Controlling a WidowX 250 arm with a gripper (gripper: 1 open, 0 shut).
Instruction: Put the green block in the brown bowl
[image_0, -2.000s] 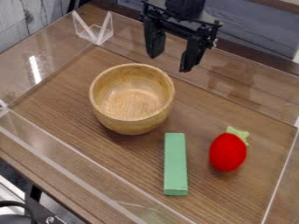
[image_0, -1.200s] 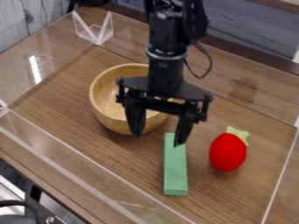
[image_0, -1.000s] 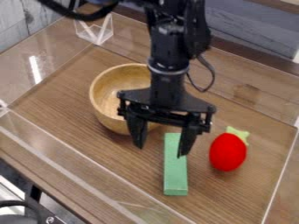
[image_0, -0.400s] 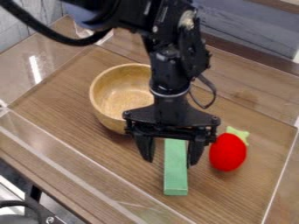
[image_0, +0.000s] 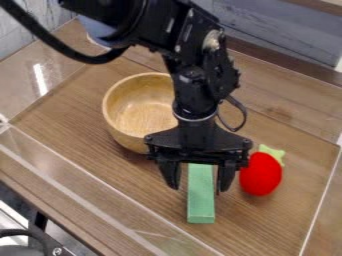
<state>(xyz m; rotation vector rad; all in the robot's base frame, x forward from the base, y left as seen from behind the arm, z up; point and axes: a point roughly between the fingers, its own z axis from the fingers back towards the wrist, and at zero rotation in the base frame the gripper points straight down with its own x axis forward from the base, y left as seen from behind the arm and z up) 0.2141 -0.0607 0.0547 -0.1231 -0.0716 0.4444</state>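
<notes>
The green block lies flat on the wooden table, its long side running toward me, just right of centre near the front. My gripper hangs straight over its far end, open, with one finger on the left of the bar and the other on the right. The fingertips are down at the level of the block and the jaws are not closed on it. The brown bowl stands upright and empty to the left and behind, partly hidden by the arm.
A red strawberry-shaped toy sits close to the right finger. Clear plastic walls fence the table on all sides. A clear folded stand is at the back left.
The arm came down from the back of the table to the green block and lowered its open fingers on either side of the block's far end. The block, bowl and toy stayed put.
</notes>
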